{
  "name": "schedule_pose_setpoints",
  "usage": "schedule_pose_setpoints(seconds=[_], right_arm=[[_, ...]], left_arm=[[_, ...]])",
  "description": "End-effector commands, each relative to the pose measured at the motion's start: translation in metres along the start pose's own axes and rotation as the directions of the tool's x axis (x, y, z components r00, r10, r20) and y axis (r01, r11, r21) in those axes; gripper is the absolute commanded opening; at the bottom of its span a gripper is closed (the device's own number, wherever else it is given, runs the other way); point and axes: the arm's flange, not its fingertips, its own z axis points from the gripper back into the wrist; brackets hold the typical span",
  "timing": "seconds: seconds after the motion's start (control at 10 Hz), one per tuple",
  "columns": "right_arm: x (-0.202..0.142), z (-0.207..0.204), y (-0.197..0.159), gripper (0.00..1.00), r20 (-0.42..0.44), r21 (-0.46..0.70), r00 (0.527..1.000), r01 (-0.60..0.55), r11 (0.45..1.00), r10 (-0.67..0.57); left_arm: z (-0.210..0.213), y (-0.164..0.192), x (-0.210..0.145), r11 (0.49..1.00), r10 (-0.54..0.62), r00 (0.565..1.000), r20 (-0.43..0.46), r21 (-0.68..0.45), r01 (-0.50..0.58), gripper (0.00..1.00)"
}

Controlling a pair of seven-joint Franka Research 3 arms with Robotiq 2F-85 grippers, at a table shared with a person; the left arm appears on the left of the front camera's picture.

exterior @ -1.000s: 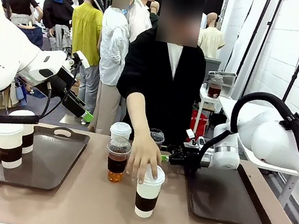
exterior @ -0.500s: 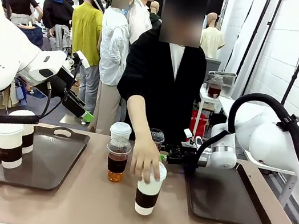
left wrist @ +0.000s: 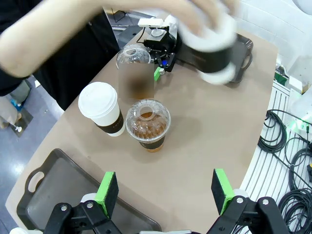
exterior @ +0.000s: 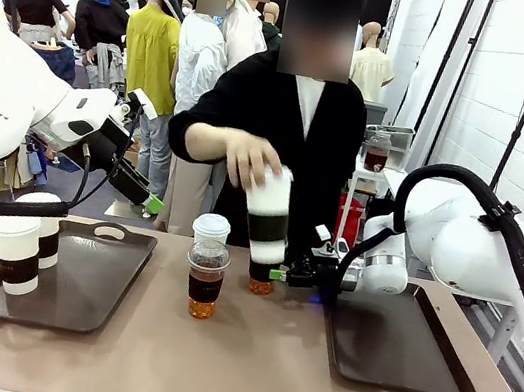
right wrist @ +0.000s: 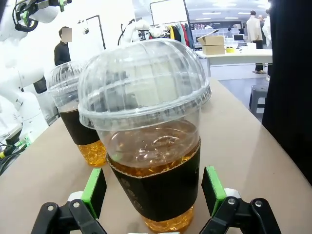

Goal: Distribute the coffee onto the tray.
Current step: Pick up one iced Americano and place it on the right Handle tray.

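brown drink fills the dome cup [right wrist: 151,146] straight ahead of my right gripper [exterior: 281,274]. its green pads [right wrist: 95,187] stand spread wide on either side of the cup, apart from its sleeve, and grip nothing. that cup stands on the table near the right tray [exterior: 434,374], off its left side, and the tray has nothing on it.

my left gripper [left wrist: 165,187] hangs wide apart and empty, looking down on the middle paper cup [left wrist: 102,108] and a second dome cup [left wrist: 147,126] just beside it. two paper cups [exterior: 13,254] stand on the left tray [exterior: 116,277]. the person's hand [exterior: 248,158] holds the lifted cup [exterior: 267,215] in the air above the table's middle.

i judge the step in hand to be my right arm's pick of the dome cup, with four cups not yet on a tray. next i need to ease forward until the pads sit level on the dark sleeve, close gently because thin plastic buckles, lift straight up, and carry it upright onto the right tray. the lifted cup hangs close over my reach, so i should mind that hand.
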Motion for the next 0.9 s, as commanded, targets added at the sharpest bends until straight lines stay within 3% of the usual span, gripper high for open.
schedule_pose_setpoints(seconds=[0.0, 0.8], right_arm=[[-0.005, -0.015, -0.011, 1.00, -0.018, 0.010, 1.000, 0.022, 1.000, -0.022], [-0.010, -0.045, -0.009, 1.00, -0.056, 0.056, 0.998, 0.010, 0.998, -0.007]], left_arm=[[0.000, 0.001, -0.001, 1.000, 0.004, 1.000, 0.004, -0.007, -0.004, 1.00], [0.000, 0.001, -0.001, 1.000, 0.004, 1.000, 0.004, -0.007, -0.004, 1.00]])
